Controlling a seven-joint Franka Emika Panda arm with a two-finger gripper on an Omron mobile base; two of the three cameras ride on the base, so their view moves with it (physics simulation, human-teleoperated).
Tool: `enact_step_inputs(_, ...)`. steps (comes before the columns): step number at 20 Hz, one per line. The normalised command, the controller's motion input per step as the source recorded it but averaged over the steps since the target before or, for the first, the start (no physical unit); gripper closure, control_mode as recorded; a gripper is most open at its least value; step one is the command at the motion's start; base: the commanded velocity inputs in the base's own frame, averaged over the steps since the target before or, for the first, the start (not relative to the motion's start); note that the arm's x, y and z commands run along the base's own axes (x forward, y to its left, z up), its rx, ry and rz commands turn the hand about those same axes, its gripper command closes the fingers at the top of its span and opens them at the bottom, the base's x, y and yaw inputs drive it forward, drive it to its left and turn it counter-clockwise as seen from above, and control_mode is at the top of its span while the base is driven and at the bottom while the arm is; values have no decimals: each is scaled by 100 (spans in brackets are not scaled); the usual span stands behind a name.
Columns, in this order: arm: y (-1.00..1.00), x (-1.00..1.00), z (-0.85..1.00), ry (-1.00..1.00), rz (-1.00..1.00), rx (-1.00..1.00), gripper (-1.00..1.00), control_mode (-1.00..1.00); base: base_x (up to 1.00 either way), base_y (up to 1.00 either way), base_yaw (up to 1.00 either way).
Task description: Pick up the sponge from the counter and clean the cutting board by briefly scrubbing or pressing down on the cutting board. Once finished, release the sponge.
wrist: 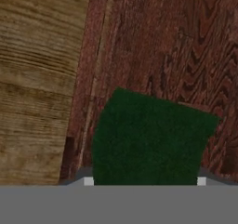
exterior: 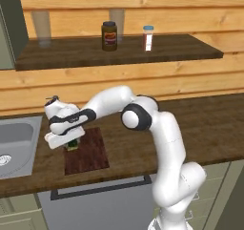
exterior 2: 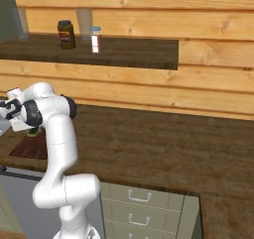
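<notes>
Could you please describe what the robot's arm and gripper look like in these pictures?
The arm is made of smooth, rounded white segments joined by dark, nearly black round joints, one big joint showing plainly at the elbow. Its thick lower part widens into a bulbous white base. The gripper has a blocky white hand with a dark band behind it. No cables are visible.

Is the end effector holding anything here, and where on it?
The sponge, over the cutting board; the end effector seems clamped across its sides, though contact is hidden.
</notes>
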Motion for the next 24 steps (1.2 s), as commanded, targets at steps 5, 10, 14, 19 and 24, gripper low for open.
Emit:
enact_step_inputs(5,15,-60,-93,-2,0,20,100,-100,0,0,0)
enact_step_inputs(10,0,-100,-95,-12,0,15,100,-100,0,0,0)
enact_step_inputs(14,0,-100,-100,-15,0,7,100,-100,0,0,0)
enact_step_inputs(19,0,-100,-93,-19,0,8,100,-100,0,0,0)
enact_step_inputs(24,0,-100,-25,-12,8,1,100,-100,0,0,0)
